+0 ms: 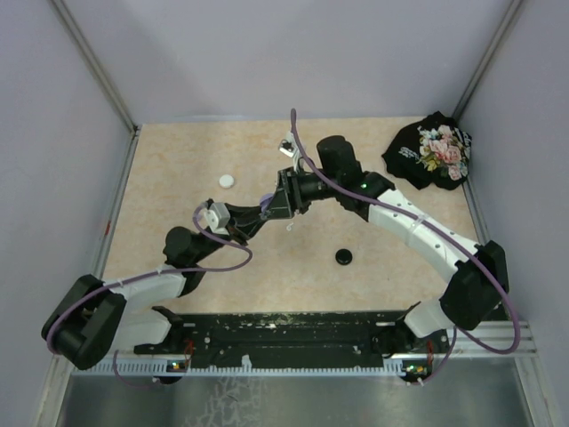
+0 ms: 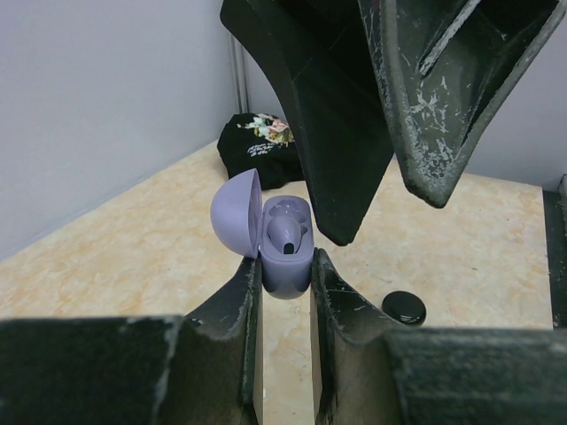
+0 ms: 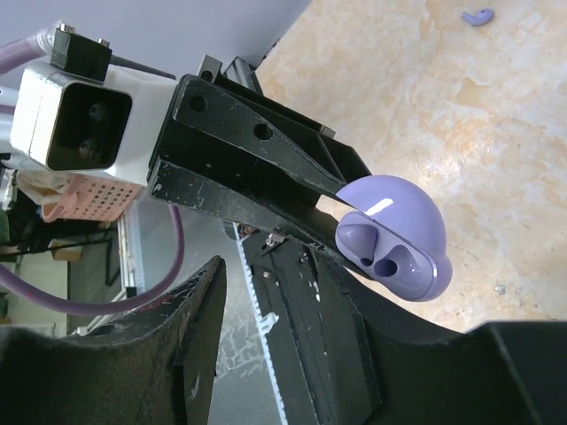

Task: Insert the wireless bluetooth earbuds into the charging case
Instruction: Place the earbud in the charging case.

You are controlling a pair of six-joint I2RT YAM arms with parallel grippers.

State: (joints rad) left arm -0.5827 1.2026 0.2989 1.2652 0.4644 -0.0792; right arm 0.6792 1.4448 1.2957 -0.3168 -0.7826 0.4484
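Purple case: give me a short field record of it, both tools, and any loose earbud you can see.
case: purple case, lid open, held above the table
left tool: shut on the purple case's base
right tool: open, empty, close above the case
contents: one seat looks filled, not certain
loose: purple earbud lying on the table
others: black disc, white disc, flowered black cloth

The top view looks down from behind onto the whole desk (image 1: pixel 178 178); both wrist views closely share the charging case (image 2: pixel 292 270).
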